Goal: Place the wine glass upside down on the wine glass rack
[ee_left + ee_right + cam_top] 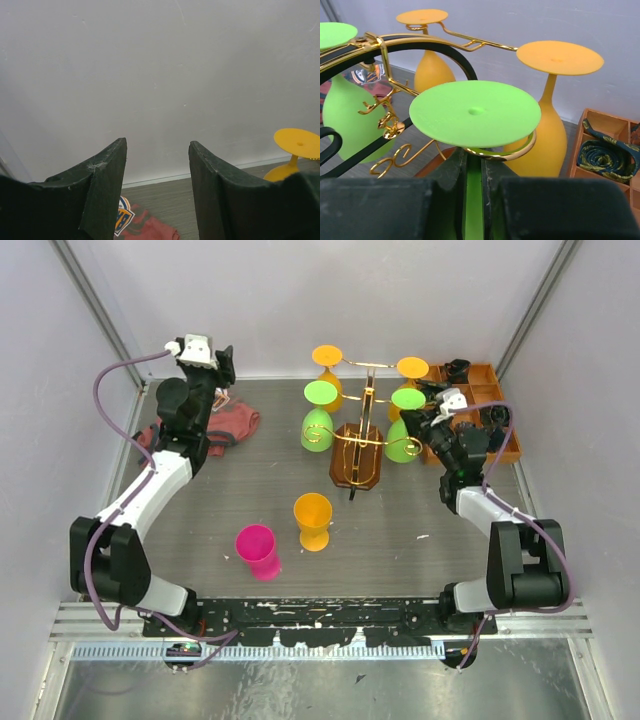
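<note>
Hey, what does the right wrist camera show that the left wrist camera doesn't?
Only the right wrist view: the right gripper shut on the stem of a green wine glass upside down at the wine glass rack, a second green glass, a near orange glass, and the compartment tray holding a rolled tie. Only the left wrist view: the left gripper, open and empty. Both: the pale back wall, the red cloth and the far orange glass.

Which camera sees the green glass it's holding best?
The right wrist view: the green glass fills it, stem between the jaws. The top view shows it small, by the rack. The left wrist view misses it.
</note>
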Motion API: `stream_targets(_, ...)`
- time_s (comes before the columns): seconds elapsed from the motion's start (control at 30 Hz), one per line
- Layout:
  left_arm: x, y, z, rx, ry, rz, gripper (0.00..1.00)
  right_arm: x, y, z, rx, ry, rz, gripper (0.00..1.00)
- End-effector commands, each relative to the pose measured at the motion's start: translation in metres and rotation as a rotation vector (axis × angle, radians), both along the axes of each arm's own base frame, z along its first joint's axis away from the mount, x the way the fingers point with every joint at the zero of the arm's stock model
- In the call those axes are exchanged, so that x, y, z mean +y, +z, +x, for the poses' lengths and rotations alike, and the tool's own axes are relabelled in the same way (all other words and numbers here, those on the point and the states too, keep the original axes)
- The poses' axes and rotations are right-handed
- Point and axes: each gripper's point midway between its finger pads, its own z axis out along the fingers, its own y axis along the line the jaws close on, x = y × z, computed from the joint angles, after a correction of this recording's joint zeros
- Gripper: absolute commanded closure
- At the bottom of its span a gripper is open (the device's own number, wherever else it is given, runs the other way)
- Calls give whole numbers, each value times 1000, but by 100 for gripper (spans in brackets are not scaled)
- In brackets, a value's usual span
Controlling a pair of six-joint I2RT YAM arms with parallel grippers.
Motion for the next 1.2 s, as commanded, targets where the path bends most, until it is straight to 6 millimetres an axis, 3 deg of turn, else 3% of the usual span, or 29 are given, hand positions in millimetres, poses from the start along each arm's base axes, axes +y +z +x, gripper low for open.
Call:
stream_targets(0.0, 3, 15, 3, -44, 11, 2, 41, -8, 44, 12, -136, -61, 16, 99)
stream_targets(0.27, 3, 13, 5, -39, 15, -1, 40, -25, 43, 13, -135, -160, -11, 99)
stream_targets(0.57, 2, 11, 9, -38, 14, -2, 40, -43, 51, -3, -148, -245, -46, 99)
stream_targets(0.7, 2, 11, 11, -39, 15, 0, 40, -41, 57, -11, -148, -232, -71, 99)
stream_targets(1.17, 0, 8, 16, -34, 10, -16, 36, -24, 44, -20, -92, -168, -105, 99)
